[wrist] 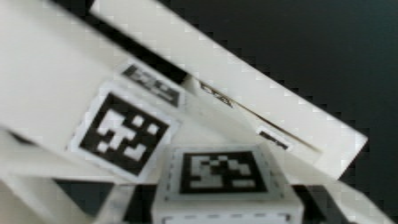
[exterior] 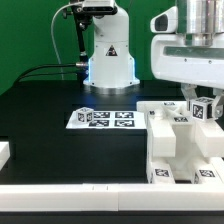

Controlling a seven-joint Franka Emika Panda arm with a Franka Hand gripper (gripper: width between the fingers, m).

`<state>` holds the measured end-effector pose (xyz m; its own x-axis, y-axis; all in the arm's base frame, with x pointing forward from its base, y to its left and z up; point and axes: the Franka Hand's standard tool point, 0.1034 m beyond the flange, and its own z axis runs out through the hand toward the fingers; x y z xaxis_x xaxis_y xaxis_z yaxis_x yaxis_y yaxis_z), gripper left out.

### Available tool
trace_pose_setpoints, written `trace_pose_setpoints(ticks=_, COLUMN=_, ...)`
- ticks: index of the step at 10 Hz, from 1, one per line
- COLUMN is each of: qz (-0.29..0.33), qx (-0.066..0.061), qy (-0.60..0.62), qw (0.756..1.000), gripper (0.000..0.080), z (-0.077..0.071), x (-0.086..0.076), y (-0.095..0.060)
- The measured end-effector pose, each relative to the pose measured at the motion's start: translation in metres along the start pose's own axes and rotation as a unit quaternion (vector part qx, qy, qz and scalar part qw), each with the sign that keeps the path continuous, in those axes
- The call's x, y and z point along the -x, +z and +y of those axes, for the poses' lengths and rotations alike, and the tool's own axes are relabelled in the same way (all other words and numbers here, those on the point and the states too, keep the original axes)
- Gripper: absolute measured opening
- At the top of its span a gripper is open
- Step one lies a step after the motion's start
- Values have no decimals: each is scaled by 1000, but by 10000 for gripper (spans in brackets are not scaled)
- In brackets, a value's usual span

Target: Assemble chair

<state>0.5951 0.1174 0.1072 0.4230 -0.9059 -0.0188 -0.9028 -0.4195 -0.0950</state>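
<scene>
Chair parts (exterior: 175,150), white and tagged, sat stacked near the table's (exterior: 45,125) front edge on the exterior view's right. Just above them I saw the gripper (exterior: 193,99) beside a tagged post (exterior: 204,108); its jaws gripped a tagged block. Farther back lay the marker board (exterior: 100,118).

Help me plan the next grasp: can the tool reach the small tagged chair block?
Yes: the tool already holds the tagged block between its jaws.
</scene>
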Motion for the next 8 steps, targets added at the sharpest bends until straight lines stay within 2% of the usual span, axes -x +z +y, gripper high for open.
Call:
trace_pose_setpoints(ticks=2, qz=-12, qx=-5, qy=104, qw=994, gripper=265, z=0, x=0, y=0)
trace_pose_setpoints(ticks=5, qz=-18, qx=-5, qy=230, qw=973, gripper=265, z=0, x=0, y=1)
trace_pose_setpoints(ticks=8, qz=-24, qx=-6, qy=296, qw=955, gripper=265, z=0, x=0, y=1)
